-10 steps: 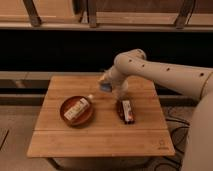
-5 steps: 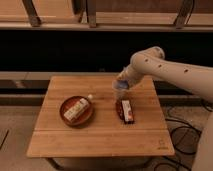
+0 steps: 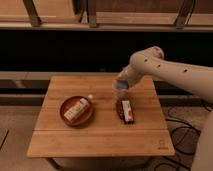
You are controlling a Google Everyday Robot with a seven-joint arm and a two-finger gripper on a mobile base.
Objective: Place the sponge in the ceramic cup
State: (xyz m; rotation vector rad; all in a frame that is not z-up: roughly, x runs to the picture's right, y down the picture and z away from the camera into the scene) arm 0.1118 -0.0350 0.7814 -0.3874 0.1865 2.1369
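Camera view | jaws clamp small pale-blue flat sponge (image 3: 119, 86) | above table (image 3: 100, 136), behind red packet (image 3: 126, 111)

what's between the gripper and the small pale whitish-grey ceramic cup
Nothing, as seen in the camera view. The gripper hangs just behind the dark red rectangular packet; the ceramic cup stands right below the gripper.
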